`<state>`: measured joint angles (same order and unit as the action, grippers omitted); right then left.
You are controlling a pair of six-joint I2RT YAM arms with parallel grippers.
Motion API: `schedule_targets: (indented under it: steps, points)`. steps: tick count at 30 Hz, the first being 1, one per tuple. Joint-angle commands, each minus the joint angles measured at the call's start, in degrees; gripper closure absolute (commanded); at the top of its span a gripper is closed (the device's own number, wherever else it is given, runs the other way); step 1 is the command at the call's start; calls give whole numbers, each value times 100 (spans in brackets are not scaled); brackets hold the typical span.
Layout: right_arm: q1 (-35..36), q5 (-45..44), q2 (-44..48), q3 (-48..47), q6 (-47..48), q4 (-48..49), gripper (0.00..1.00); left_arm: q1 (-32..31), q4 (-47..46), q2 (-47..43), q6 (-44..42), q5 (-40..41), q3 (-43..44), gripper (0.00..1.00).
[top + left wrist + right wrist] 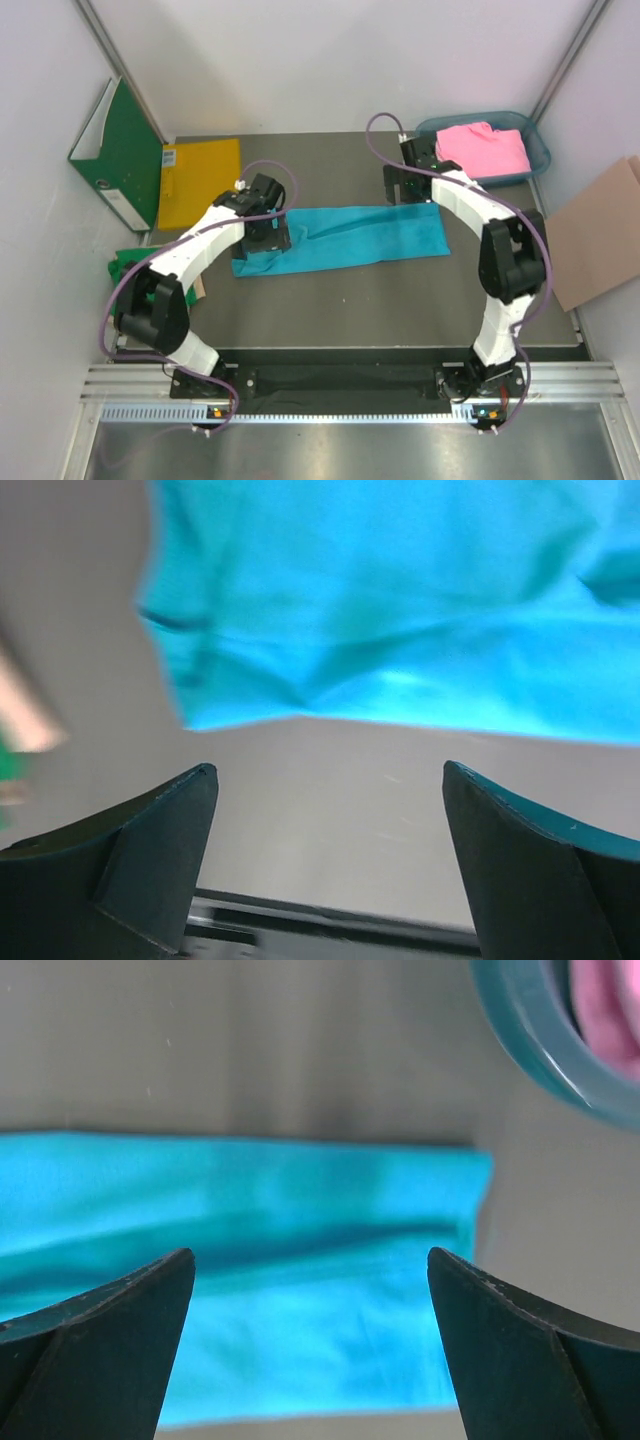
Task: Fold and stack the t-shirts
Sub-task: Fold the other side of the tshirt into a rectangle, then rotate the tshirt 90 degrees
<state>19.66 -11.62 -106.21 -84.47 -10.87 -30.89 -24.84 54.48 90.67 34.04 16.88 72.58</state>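
Observation:
A turquoise-blue t-shirt [360,234] lies folded into a long strip across the middle of the table. My left gripper [267,238] hovers over its left end. In the left wrist view that gripper [330,780] is open with bare table between its fingers, and the shirt [400,600] lies just beyond the tips. My right gripper [402,186] hangs above the strip's far right edge. It [310,1265] is open and empty, with the shirt [250,1220] below it. A pink t-shirt [485,148] lies in the blue bin. A bright green t-shirt [127,263] is bunched at the table's left edge.
The blue bin [536,160] stands at the back right, and its rim [530,1030] shows in the right wrist view. A yellow envelope [198,182] lies at the back left beside an upright green binder [118,150]. A piece of brown cardboard [600,235] leans off the right side.

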Motion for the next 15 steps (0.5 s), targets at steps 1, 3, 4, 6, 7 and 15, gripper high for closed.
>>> schedule_targets:
  steps: [1,3,4,6,7,15]
  points:
    - [64,221,-689,-850,612,110,0,392,-1061,-419,629,-1984,-612,2]
    - [55,388,-1013,-1027,788,198,0,645,-1123,-454,892,-2328,-736,5]
    - [47,449,-1128,-1289,893,172,0,743,-1193,-471,1024,-2521,-806,7]
    - [47,669,-1453,-1537,1017,75,0,840,-1412,-445,1401,-3076,-1052,11]
    - [55,739,-1542,-1747,1043,57,0,840,-1405,-410,1525,-3190,-1105,12]
    - [55,1091,-2096,-2206,1237,-74,0,840,-1308,117,1816,-3315,-1395,11]
